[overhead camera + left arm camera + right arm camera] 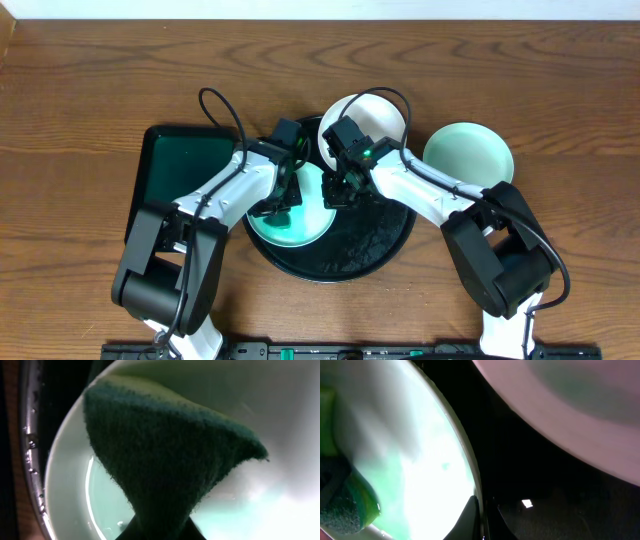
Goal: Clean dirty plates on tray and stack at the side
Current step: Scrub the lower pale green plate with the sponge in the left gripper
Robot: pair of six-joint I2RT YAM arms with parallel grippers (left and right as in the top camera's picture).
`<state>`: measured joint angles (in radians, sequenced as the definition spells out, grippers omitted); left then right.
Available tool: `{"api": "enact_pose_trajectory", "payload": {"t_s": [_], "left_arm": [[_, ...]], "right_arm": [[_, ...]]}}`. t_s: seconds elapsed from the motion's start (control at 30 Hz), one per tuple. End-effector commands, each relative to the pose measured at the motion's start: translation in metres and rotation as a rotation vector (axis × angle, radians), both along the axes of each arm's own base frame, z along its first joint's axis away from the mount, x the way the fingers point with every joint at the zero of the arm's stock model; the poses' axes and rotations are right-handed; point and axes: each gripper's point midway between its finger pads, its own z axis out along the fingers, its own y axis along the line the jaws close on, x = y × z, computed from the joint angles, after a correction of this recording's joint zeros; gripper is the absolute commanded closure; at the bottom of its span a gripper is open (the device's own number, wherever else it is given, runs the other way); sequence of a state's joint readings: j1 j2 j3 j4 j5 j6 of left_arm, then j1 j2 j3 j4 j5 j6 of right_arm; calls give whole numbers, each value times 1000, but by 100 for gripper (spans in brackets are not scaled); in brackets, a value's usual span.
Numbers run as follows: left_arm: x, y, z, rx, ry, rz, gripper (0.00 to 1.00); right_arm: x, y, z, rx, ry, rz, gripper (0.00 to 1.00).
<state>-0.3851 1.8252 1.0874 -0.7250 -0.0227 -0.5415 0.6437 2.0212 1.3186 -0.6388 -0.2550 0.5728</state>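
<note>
A pale mint plate (300, 232) lies on the left half of the round black tray (372, 245). My left gripper (283, 197) is shut on a dark green sponge (165, 460) and presses it onto this plate (70, 480). My right gripper (341, 190) is shut on the plate's right rim (479, 515), one finger on each side; the plate (430, 450) fills the left of the right wrist view. A white plate (368, 118) sits at the tray's far edge. A third mint plate (468, 155) lies on the table to the right of the tray.
A dark green rectangular tray (180, 170) lies left of the black tray, under my left arm. The black tray's wet rim (27, 435) shows at the left of the left wrist view. The sponge (340, 497) and the white plate (570, 400) show in the right wrist view.
</note>
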Motion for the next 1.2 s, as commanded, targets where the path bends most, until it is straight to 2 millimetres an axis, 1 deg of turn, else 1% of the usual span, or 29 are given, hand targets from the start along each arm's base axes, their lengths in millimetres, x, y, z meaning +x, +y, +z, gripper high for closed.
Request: {"api": "enact_pose_trajectory", "payload": {"t_s": [0.0, 0.03, 0.1, 0.17, 0.2, 0.3, 0.43, 0.5, 0.63, 0.73, 0.77, 0.87, 0.9, 0.97, 1.03, 1.07, 1.1, 1.13, 1.17], "left_arm": [[-20, -20, -7, -158, 116, -160, 93], [-27, -39, -4, -274, 141, -224, 93], [-36, -67, 6, -458, 165, -325, 93], [-39, -84, 14, -571, 159, -395, 93], [-37, -85, 15, -573, 150, -400, 93], [-21, -82, 11, -529, 81, -414, 93], [3, -73, 5, -431, -11, -410, 93], [12, -64, 2, -368, -44, -406, 93], [30, -18, -5, -101, -95, -216, 93], [37, 10, -3, 25, -126, -81, 93], [37, 18, 1, 44, -118, -32, 93], [36, 34, 26, 32, -62, 44, 93], [38, 40, 41, 17, -52, 71, 93], [45, 48, 63, -6, -63, 98, 93], [59, 59, 104, -59, -130, 121, 93], [62, 62, 114, -68, -154, 124, 93], [68, 71, 131, -73, -200, 144, 93], [71, 78, 144, -76, -240, 154, 93], [73, 84, 152, -77, -272, 159, 93]], "right_arm": [[3, -8, -9, -47, -4, -6, 99], [3, -8, -9, -46, -4, -6, 99], [3, -8, -9, -46, -4, -6, 99], [3, -7, -9, -46, -4, -6, 99], [3, -7, -9, -44, -3, -6, 99], [3, -7, -9, -44, -3, -6, 99], [2, -7, -9, -45, -2, -6, 99], [2, -7, -9, -45, -2, -6, 99], [2, -7, -9, -45, -2, -6, 99], [3, -8, -9, -45, -2, -7, 99], [2, -8, -9, -45, -2, -6, 99], [1, -9, -10, -50, 2, -6, 99], [2, -9, -10, -50, 1, -7, 99], [3, -8, -9, -48, -3, -8, 99], [3, -8, -9, -46, -5, -7, 99], [3, -8, -9, -46, -5, -7, 99], [3, -8, -9, -45, -5, -7, 99], [3, -8, -8, -45, -6, -6, 99], [3, -7, -8, -43, -7, -5, 99]]}}
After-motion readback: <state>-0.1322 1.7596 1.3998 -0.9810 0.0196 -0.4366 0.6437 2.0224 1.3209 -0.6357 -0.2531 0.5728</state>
